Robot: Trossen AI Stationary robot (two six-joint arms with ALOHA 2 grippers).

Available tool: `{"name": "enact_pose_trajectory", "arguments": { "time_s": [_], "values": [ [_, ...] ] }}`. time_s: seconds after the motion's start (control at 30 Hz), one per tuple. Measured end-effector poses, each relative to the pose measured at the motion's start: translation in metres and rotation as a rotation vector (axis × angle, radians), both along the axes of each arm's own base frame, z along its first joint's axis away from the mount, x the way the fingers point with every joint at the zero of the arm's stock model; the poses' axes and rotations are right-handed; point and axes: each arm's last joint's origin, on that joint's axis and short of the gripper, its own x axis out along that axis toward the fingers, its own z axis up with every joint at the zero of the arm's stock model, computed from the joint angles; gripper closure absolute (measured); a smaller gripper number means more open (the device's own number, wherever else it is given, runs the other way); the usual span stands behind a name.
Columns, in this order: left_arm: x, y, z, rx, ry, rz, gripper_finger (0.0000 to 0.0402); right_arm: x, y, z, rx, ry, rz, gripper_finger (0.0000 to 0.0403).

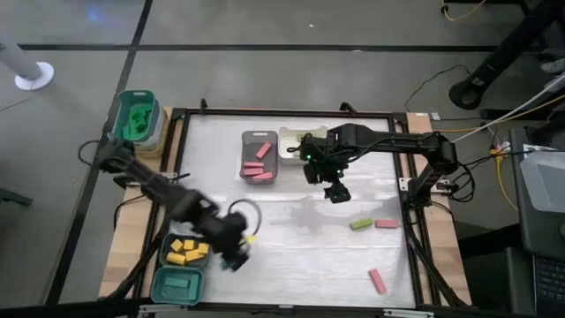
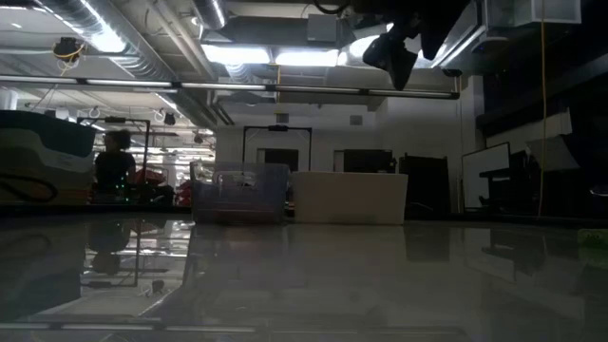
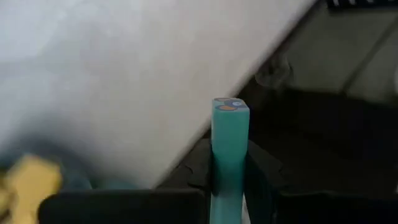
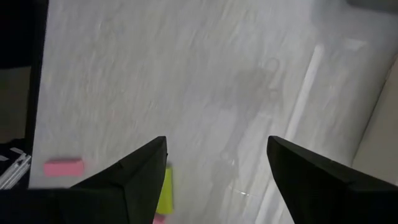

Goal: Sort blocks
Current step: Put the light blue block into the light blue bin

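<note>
left end effector (image 3: 229, 186) | grips teal block (image 3: 229, 143) | only wrist view shows it

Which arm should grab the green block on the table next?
Probably the right: its gripper hangs open near the green block, while the left gripper is shut on a teal block by the trays.

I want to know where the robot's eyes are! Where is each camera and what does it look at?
High: overhead, looking down on table, both arms.
Low: table height, looking across; right gripper hangs overhead.
Left wrist: on left arm, its fingers shut on a teal block.
Right wrist: over table, open fingers.
Shared: high and right wrist both show a pink block.
</note>
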Motion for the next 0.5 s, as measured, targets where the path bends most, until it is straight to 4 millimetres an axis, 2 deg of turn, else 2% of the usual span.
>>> {"name": "enact_pose_trajectory", "arguments": {
  "time_s": [0.07, 0.17, 0.3, 0.4, 0.5],
  "values": [
    [-0.017, -0.016, 0.008, -0.040, -0.003, -0.026, 0.0360, 0.000, 0.000, 0.000, -0.004, 0.003, -0.010, 0.0125],
    [-0.042, -0.045, 0.009, -0.067, 0.027, -0.095, 0.0355, 0.001, 0.000, 0.000, -0.001, 0.004, -0.030, 0.0125],
    [-0.076, -0.079, -0.003, -0.042, 0.095, -0.213, 0.0343, 0.001, 0.000, 0.000, -0.003, 0.001, -0.037, 0.0125],
    [-0.096, -0.092, -0.015, 0.020, 0.190, -0.240, 0.0340, 0.002, -0.001, 0.000, -0.005, 0.003, -0.059, 0.0125],
    [-0.106, -0.098, -0.027, 0.096, 0.272, -0.223, 0.0342, 0.002, -0.001, 0.000, 0.007, 0.020, -0.135, 0.0125]
  ]
}}
